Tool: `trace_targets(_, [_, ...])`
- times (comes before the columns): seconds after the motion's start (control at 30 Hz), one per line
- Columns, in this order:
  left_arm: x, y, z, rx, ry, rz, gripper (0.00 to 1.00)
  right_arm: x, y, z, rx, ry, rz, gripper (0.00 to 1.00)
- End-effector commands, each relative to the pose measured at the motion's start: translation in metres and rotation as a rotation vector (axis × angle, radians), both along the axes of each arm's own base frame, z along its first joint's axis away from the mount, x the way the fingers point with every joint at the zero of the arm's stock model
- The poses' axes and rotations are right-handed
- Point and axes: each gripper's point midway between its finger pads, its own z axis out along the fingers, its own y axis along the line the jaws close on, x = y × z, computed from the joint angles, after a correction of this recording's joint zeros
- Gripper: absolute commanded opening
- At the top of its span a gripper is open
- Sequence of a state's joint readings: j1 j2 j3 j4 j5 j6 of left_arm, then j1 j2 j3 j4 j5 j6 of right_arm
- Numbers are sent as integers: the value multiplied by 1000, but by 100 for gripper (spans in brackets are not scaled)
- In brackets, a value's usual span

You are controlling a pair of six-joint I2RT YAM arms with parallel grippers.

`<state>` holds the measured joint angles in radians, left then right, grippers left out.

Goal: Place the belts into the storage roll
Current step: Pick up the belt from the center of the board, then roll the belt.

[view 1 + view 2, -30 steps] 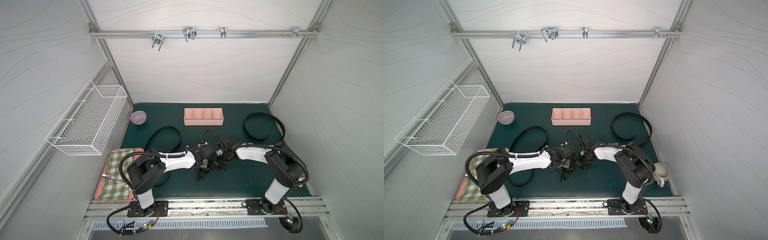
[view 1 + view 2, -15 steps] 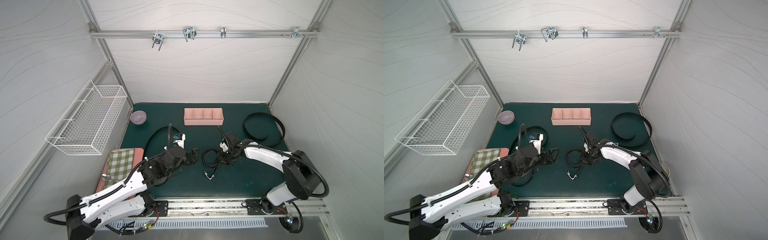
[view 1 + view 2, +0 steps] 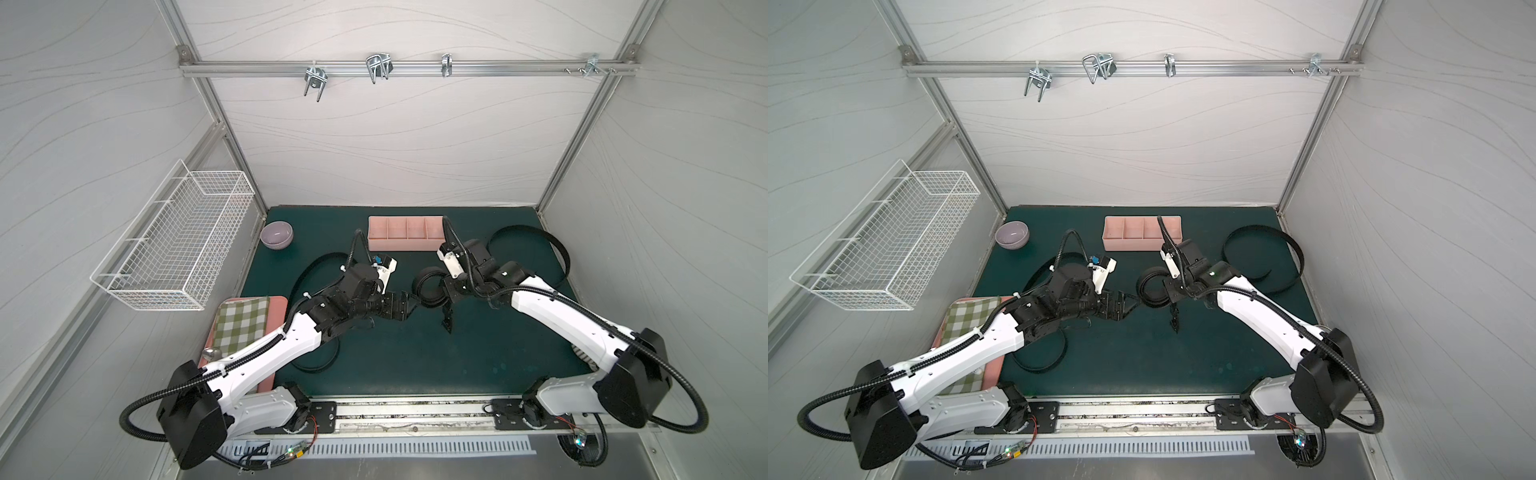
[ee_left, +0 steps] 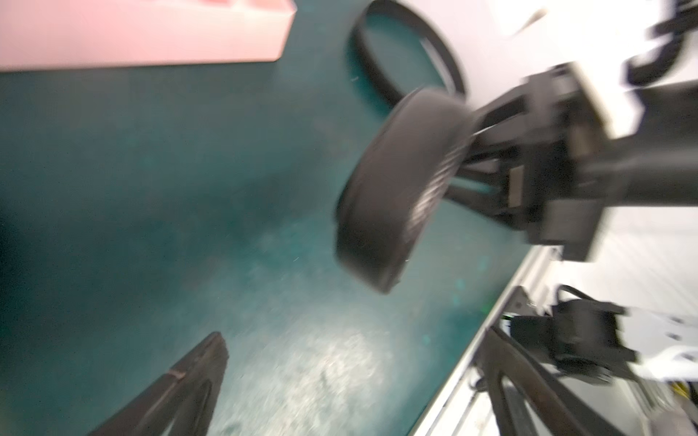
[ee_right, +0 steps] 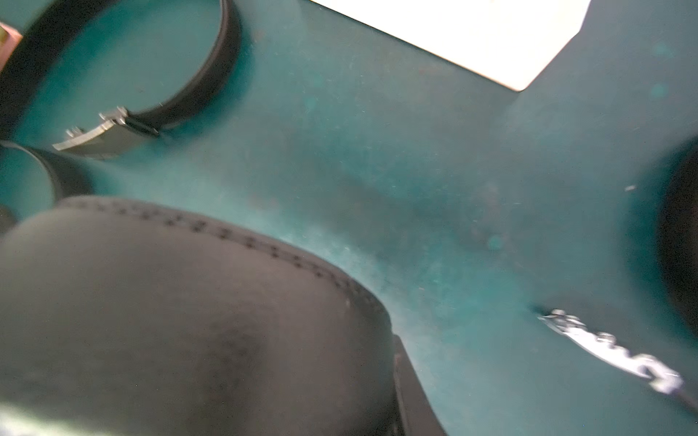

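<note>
Arms are stretched inward from the near rail (image 3: pixel 415 417), elbows bent, wrists near each other over the middle of the mat (image 3: pixel 395 357). The left gripper (image 3: pixel 408 303) is levelled toward the right gripper (image 3: pixel 445 291), jaws spread wide around nothing. The right gripper is pinched on a coiled belt (image 3: pixel 428 286), held just beside the left jaws. The coil is tilted, ring face seen from above, its buckle end (image 3: pixel 447 323) hung straight down. The tray (image 3: pixel 405 246) is set behind it, long axis across the mat.

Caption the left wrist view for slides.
The right gripper holds a coiled belt over the green mat; the open left gripper faces it.
</note>
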<state>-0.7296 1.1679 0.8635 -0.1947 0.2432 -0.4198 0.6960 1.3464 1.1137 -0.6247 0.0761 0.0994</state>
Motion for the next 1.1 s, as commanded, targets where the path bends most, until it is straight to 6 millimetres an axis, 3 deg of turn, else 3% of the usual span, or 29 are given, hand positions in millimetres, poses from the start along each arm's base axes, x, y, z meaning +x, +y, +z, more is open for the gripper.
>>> trace_targets(0.0, [-1, -31, 42, -122, -89, -166, 99, -8, -8, 17, -32, -76, 73, 2])
trace_targets(0.27, [7, -55, 36, -108, -40, -250, 99, -22, -14, 30, 12, -122, 106, 1])
trace_targets(0.53, [19, -67, 34, -59, -35, -266, 98, -32, -12, 31, 34, -94, 129, 1])
trace_targets(0.87, [14, -82, 14, 88, -44, -313, 80, -39, -12, 29, 52, -78, 131, 1])
trace_targets(1.07, [13, -88, 8, 126, -40, -326, 63, -40, -11, 29, 58, -72, 135, 1])
